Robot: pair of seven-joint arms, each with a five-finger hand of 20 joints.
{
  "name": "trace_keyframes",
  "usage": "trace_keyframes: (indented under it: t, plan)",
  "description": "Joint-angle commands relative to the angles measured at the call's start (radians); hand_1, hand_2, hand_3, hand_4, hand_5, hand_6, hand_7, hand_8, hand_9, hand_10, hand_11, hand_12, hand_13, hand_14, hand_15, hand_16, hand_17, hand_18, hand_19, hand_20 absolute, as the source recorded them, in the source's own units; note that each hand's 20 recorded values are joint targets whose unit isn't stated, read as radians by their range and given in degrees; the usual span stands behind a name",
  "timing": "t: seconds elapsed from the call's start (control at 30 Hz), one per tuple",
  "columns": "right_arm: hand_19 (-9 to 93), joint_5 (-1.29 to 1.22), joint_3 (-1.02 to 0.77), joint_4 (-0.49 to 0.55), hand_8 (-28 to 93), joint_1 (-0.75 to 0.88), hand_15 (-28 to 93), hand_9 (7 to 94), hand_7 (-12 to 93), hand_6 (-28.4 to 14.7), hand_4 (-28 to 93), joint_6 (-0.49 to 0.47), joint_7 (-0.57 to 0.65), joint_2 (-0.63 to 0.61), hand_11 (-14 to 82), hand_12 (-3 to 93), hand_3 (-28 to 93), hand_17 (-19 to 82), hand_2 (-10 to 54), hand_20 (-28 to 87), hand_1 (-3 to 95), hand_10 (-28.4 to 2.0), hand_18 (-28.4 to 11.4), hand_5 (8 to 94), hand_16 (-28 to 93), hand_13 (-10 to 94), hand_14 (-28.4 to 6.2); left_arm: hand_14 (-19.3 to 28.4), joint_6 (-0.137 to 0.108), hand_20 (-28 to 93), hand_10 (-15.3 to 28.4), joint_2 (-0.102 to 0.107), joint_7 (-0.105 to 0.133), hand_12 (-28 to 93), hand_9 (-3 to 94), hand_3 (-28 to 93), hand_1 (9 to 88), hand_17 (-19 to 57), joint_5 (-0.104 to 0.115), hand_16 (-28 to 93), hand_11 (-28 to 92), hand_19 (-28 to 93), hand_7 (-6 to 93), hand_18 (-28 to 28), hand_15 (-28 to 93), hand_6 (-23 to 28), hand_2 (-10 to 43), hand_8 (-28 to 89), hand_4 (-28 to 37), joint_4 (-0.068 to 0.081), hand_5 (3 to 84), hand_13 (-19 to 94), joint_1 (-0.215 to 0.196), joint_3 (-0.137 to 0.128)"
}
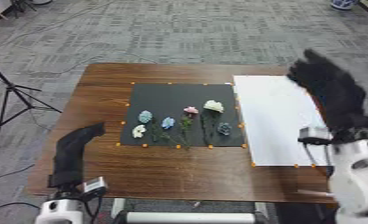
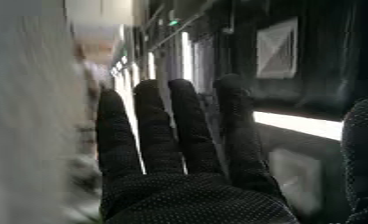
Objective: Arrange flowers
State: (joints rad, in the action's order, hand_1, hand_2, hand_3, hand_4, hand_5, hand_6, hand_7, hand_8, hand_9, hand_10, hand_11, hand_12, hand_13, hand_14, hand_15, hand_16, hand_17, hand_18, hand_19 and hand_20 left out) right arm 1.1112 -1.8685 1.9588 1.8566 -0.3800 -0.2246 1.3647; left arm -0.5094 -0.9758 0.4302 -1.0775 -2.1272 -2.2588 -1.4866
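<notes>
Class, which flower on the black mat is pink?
The small flower just left of the big white one; the others are white or bluish.

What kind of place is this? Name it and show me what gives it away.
Probably a robotics lab or test room in an office-like building: a tripod stands beside the table, small orange markers edge the dark mat, and the floor is grey patterned carpet.

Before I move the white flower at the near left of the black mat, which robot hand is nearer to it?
Left. The left robot hand is left of the white flower, off the black mat; the right robot hand is farther, by the white sheet's right side.
</notes>
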Motion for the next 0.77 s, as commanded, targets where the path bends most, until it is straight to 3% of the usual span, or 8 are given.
trace_keyframes:
  t: [0.03,0.33,0.4,0.43,0.5,0.6,0.67,0.77]
  plan:
    - [8,0.036,0.019,0.043,-6,0.155,7,41.7,7,-1.8,-16,0.044,0.007,0.054,4.7,14.1,71,19,2.8,29,8.9,-14.7,-16.1,43.0,21,31,-14.8,11.8,0.019,14,14.2,0.009,0.029,10,52.6,68,25.6,10.1,-0.017,-3,18,6,16.3,5.7,11,0.8,17.4,-10,-28.3,-0.049,52.0,37,0.034,0.008]
    - [10,0.027,0.039,0.056,-6,0.181,9,43.7,9,-1.7,-17,0.097,0.064,0.088,5.3,14.4,71,19,4.4,30,9.7,-14.6,-17.2,44.3,22,33,-16.3,15.4,0.046,16,14.4,-0.010,-0.013,11,56.3,69,26.1,8.7,-0.042,-3,20,11,17.9,11.0,14,1.0,13.9,-9,-28.3,-0.053,55.6,43,0.021,0.005]
    - [11,0.033,0.038,0.056,-6,0.187,10,44.1,9,-1.5,-17,0.092,0.069,0.090,5.5,14.6,71,19,4.5,31,9.8,-14.6,-17.4,44.9,22,34,-16.7,16.8,0.040,18,14.2,-0.026,-0.025,12,55.8,69,26.5,7.6,-0.050,-1,20,15,18.6,12.4,16,1.0,11.2,-9,-28.3,-0.050,55.3,44,0.022,0.010]
    - [11,0.038,0.036,0.052,-6,0.184,10,44.4,9,-1.6,-17,0.084,0.069,0.089,5.6,14.6,71,19,4.5,31,9.8,-14.7,-17.5,45.2,22,34,-16.7,17.2,0.037,19,14.2,-0.052,-0.029,13,55.7,70,26.8,7.2,-0.057,0,21,16,18.9,13.0,18,1.0,9.8,-9,-28.3,-0.045,55.2,44,0.030,0.018]
    - [11,0.036,0.042,0.047,-6,0.182,11,45.3,10,-1.7,-17,0.086,0.070,0.084,5.8,14.8,71,20,4.7,31,9.9,-14.6,-17.6,46.4,23,36,-17.0,17.4,0.018,23,14.1,-0.086,-0.016,14,55.4,70,27.2,6.1,-0.034,1,22,23,19.7,14.6,22,1.0,7.8,-9,-28.1,-0.034,55.1,44,0.048,0.054]
    - [12,0.042,0.053,0.042,-6,0.174,11,46.7,11,-2.1,-16,0.081,0.058,0.096,6.2,15.3,71,20,4.8,31,10.2,-14.8,-17.6,48.3,23,38,-17.5,17.6,0.061,26,14.1,-0.103,-0.032,14,55.3,70,27.4,5.3,-0.053,1,23,29,20.2,15.3,25,1.2,5.9,-9,-27.3,-0.023,55.1,45,0.043,0.058]
    - [12,0.060,0.059,0.036,-6,0.167,11,46.9,11,-2.1,-16,0.070,0.042,0.100,6.3,15.5,71,20,4.7,31,10.3,-14.9,-17.5,48.7,24,38,-17.5,17.6,0.058,26,14.1,-0.109,-0.031,14,55.3,70,27.5,5.3,-0.050,0,23,29,20.4,15.3,25,1.2,5.7,-9,-27.2,-0.020,55.1,45,0.041,0.058]
    - [12,0.089,0.065,0.034,-6,0.165,12,47.6,11,-2.1,-16,0.072,0.022,0.099,6.4,16.0,72,21,2.7,31,12.0,-15.0,-17.0,49.1,24,38,-17.3,17.8,0.042,26,14.1,-0.105,-0.024,14,55.3,70,28.1,5.2,-0.016,0,23,29,20.4,15.3,26,1.3,5.1,-9,-27.0,-0.018,55.2,45,0.053,0.062]
